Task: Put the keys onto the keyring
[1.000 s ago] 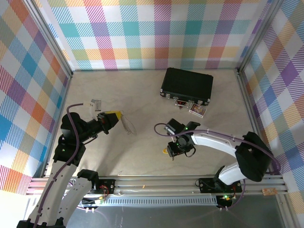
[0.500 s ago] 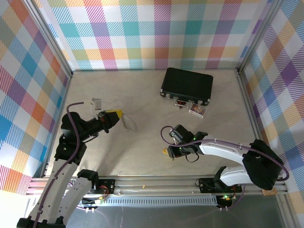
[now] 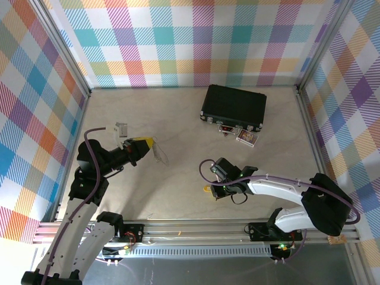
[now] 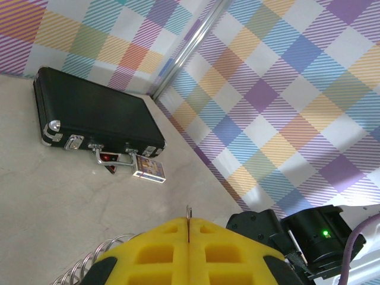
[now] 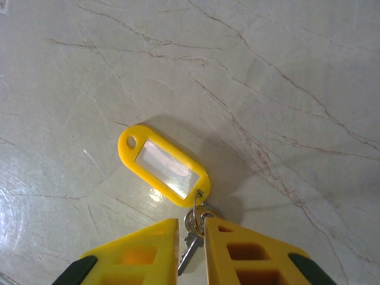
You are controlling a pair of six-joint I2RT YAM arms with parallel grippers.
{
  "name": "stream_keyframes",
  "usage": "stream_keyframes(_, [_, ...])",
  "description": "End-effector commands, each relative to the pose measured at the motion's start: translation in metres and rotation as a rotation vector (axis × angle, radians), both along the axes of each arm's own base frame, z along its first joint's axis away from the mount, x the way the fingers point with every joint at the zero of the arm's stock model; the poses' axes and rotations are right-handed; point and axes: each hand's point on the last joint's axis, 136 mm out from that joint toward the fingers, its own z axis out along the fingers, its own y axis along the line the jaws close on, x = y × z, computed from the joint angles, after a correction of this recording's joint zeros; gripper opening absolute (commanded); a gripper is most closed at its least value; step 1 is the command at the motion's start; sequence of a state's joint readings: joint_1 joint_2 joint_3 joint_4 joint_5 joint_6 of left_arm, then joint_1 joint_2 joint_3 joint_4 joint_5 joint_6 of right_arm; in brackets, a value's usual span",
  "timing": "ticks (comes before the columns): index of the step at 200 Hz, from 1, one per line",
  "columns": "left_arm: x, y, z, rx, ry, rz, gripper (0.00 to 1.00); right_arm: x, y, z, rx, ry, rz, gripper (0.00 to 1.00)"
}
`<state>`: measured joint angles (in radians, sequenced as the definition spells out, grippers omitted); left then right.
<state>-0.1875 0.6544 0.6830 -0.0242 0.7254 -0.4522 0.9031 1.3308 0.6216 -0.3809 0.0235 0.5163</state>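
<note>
Keys (image 5: 189,244) + yellow tag (image 5: 165,165) lie flat on table (image 5: 285,89), between R gripper (image 5: 191,234) fingers. Gap narrow, pinch unconfirmed. L gripper (image 4: 189,230) clamped on keyring (image 4: 189,215). Keys prob. light, stiff, slick; best taken by bow.

You have a yellow plastic key tag (image 5: 164,166) with a pale glossy window mid-frame, on a beige table surface (image 5: 285,89) veined brown. Small silvery metal key (image 5: 189,237) bottom centre. Black rectangular case (image 3: 233,107) upper right. Thin grey metal keyring (image 3: 158,152) left of centre. Walls (image 3: 196,41): pastel plaid.
</note>
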Motion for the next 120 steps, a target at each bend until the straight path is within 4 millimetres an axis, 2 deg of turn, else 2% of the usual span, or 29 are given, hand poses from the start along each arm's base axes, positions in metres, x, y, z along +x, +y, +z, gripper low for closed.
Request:
stream_keyframes(1, [-0.009, -0.001, 0.015, 0.008, -0.071, -0.028, 0.00, 0.002, -0.001, 0.000, -0.009, -0.016, -0.007, 0.19])
stream_keyframes(74, [-0.013, 0.000, 0.016, 0.029, -0.085, -0.030, 0.00, 0.009, 0.005, 0.002, -0.009, -0.039, 0.005, 0.21])
stream_keyframes(120, [-0.013, 0.000, 0.016, 0.032, -0.085, -0.030, 0.00, 0.009, 0.008, 0.001, -0.007, -0.039, 0.018, 0.18])
